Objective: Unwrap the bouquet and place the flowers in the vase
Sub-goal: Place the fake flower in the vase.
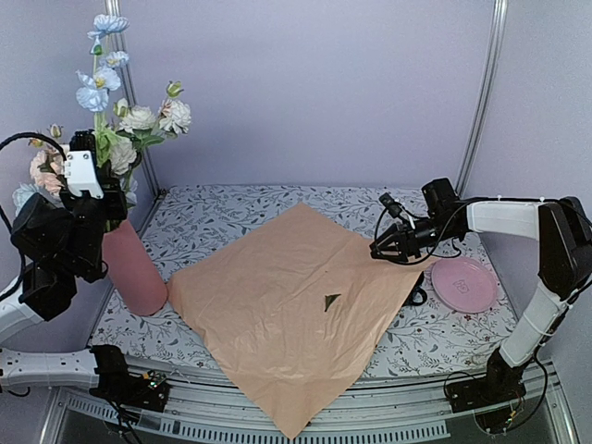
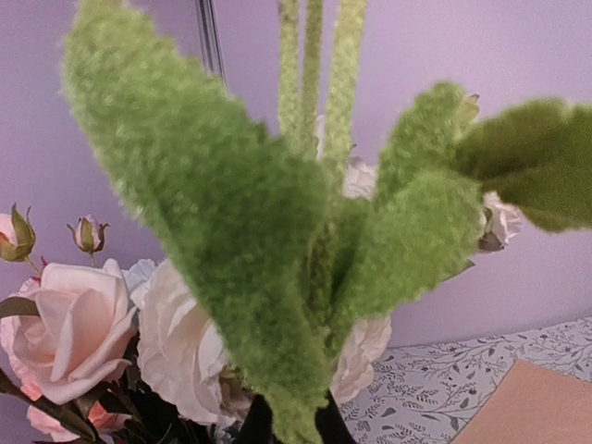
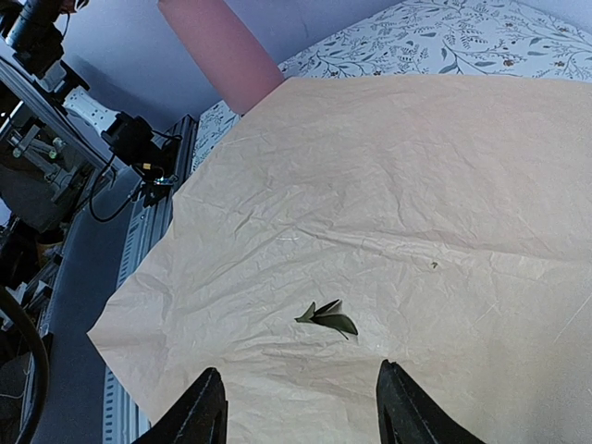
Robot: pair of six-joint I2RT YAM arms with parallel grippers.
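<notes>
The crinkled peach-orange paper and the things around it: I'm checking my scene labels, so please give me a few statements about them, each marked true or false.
1. The crinkled peach-orange paper sheet lies spread open on the patterned table. True.
2. The flat round pink plate sits in the middle of the paper. False: it rests on the table, off the paper's right side.
3. The right gripper has its jaws shut on a flower. False: the jaws stand open and empty above the paper.
4. A small green leaf lies on the paper. True.
5. The pink, blue and cream flowers lie wrapped in the paper. False: they stand upright at the tall matte pink vase, left of the paper.
</notes>
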